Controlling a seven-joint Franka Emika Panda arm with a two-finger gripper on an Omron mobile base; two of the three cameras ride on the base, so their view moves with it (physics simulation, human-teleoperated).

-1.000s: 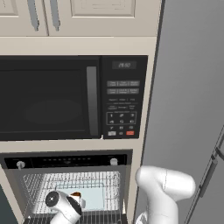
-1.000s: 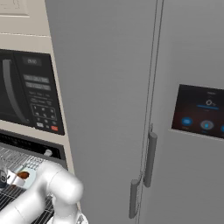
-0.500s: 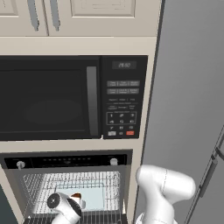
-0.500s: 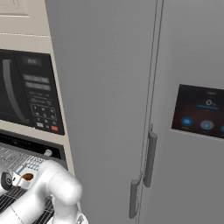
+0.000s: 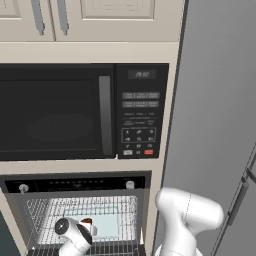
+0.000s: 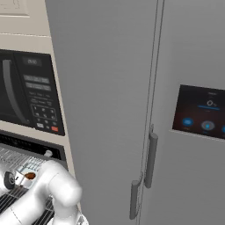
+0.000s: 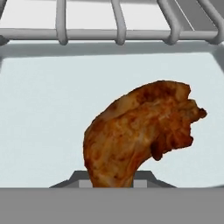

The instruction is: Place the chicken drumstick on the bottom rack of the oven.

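The oven (image 5: 75, 184) stands open under the microwave, with silver wire racks in its cavity. My gripper (image 5: 87, 226) reaches into that cavity, shut on the chicken drumstick (image 5: 86, 220). In the hand view the golden-brown drumstick (image 7: 140, 135) hangs close in front of the camera and hides most of the fingers. It is held above a pale rectangular tray (image 7: 43, 113). Bars of a wire rack (image 7: 118, 33) run just beyond the tray's far edge. From the right the drumstick (image 6: 30, 176) shows at the gripper (image 6: 26, 177), over the rack wires (image 6: 13, 156). I cannot tell which shelf is the bottom rack.
A black microwave (image 5: 60, 112) with a keypad (image 5: 139, 120) sits right above the oven. A tall grey fridge (image 6: 132, 110) with a door handle (image 6: 149, 160) and a touch panel (image 6: 200, 112) stands to the right. The oven's walls and upper rack hem in the hand.
The hand has edged slightly further into the oven cavity with the drumstick still held. Nothing else has moved.
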